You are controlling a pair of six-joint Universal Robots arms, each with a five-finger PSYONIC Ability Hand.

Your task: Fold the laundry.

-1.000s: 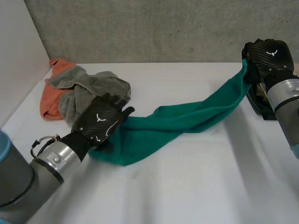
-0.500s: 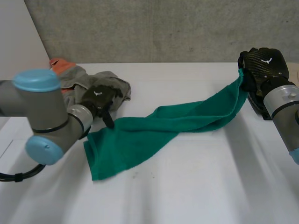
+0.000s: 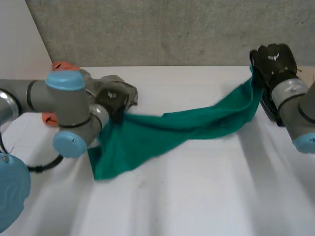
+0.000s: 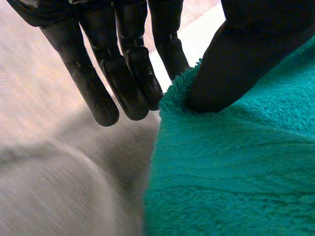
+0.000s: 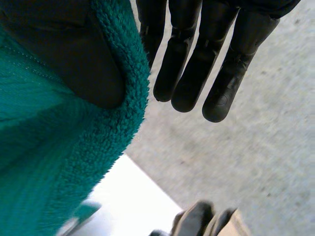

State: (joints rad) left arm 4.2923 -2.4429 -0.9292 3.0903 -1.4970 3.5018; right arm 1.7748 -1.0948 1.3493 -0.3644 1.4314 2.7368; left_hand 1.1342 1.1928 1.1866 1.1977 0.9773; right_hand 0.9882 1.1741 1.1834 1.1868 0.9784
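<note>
nearest, the green towel (image 3: 162, 132) trails its loose end on the table (image 3: 197, 201). the left hand (image 3: 112, 101) pinches the towel's edge under its thumb, fingers straight, just beside the grey cloth pile (image 3: 124, 86). from there the towel spans up to the raised right hand (image 3: 273, 61), thumb clamped on the far end. judgement: hold both pinches firm, draw apart evenly, and lay it flat clear of the pile.

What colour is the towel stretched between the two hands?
The towel is plain teal green with no pattern, which shows best in the head view.
</note>
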